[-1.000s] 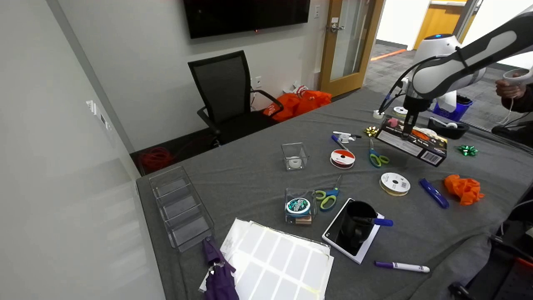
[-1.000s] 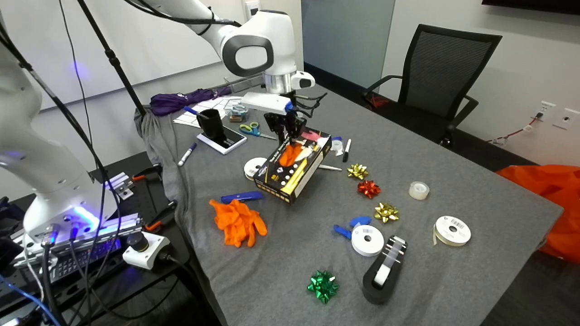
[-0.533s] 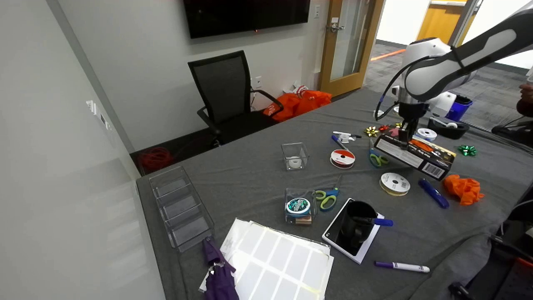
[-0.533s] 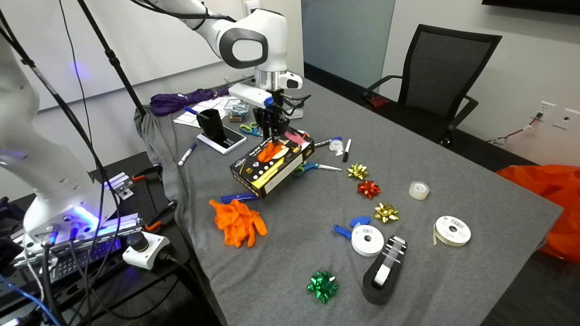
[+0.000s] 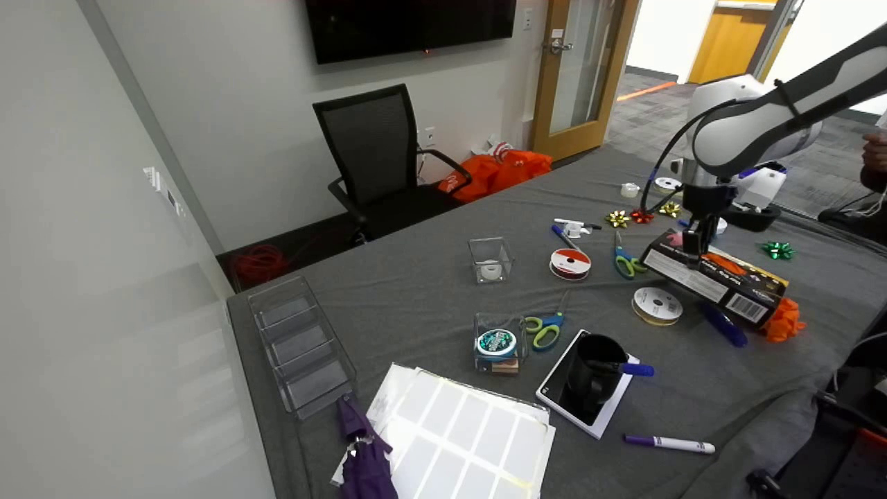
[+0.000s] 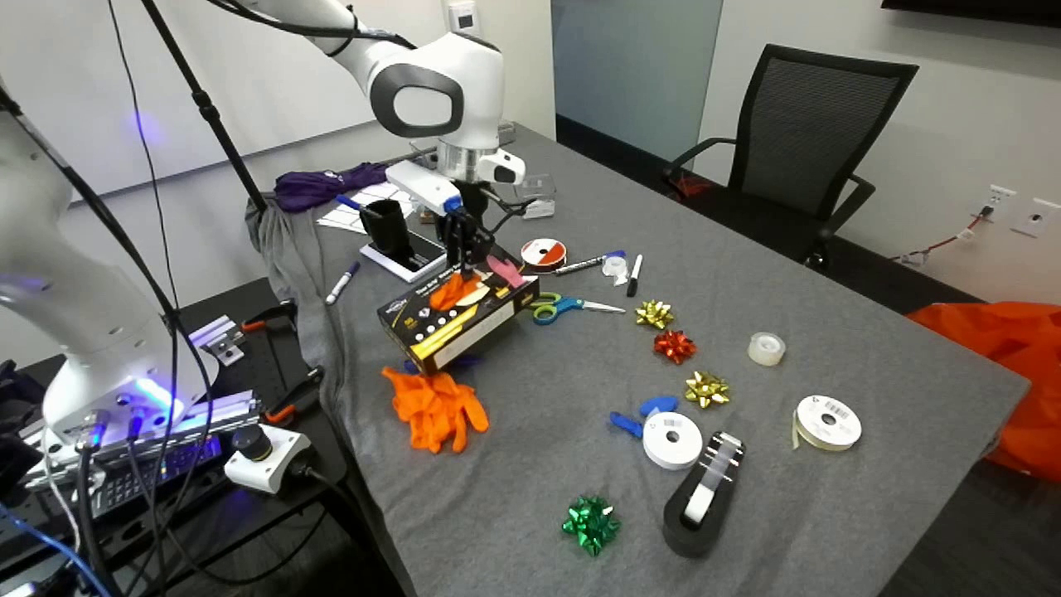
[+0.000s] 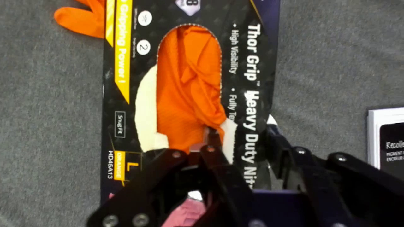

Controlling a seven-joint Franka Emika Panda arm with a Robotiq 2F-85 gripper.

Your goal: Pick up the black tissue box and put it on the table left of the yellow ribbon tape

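My jaws stand partway apart, clamped on a long side of the black glove box (image 6: 456,317): one finger (image 7: 219,159) in the oval cut-out, by the orange contents (image 7: 183,104), the other outside the edge. I've got the box tilted over the counter (image 6: 530,464); in an exterior view it partly hides a long blue item (image 5: 727,333) and a loose orange glove (image 5: 786,320). Touching them? Can't tell. Yellow-edged roll (image 5: 657,308) near the box, pale-yellow roll (image 6: 827,431) well apart; can't tell which one the task means.
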